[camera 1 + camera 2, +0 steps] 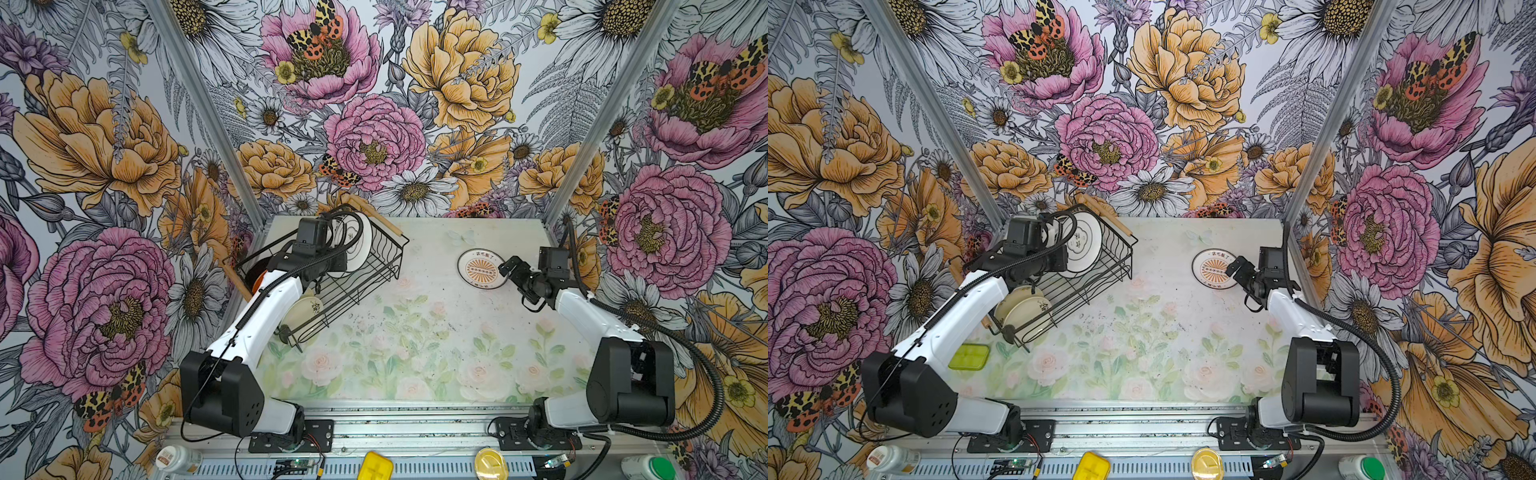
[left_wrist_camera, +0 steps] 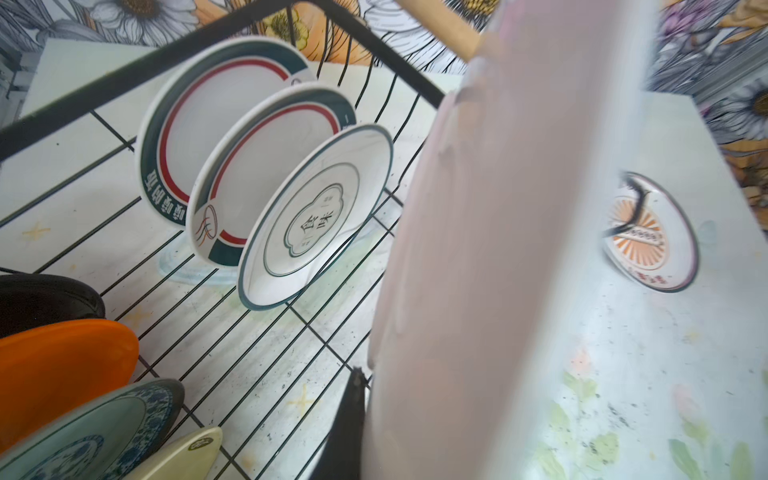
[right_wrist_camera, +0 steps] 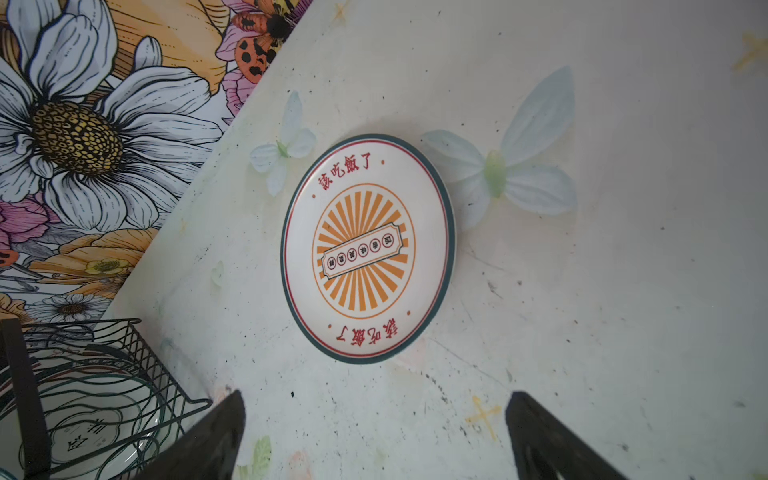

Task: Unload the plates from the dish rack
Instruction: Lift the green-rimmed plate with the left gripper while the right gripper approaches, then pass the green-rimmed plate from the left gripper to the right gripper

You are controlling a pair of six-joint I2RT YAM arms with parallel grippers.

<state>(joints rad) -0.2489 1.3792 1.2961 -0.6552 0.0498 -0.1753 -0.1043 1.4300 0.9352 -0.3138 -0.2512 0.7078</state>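
- The dish rack is seen at the upper left of the table in both top views, set at an angle.
- In the left wrist view, 3 banded plates stand upright between its wires.
- 4 small plates, black, orange, blue-patterned and cream, are lined up at the lower left.
- A blurred white plate is clamped by the left gripper, filling mid-frame.
- The sunburst plate lies flat at the table's upper right.
- The right gripper is held beside it, jaws spread, empty.
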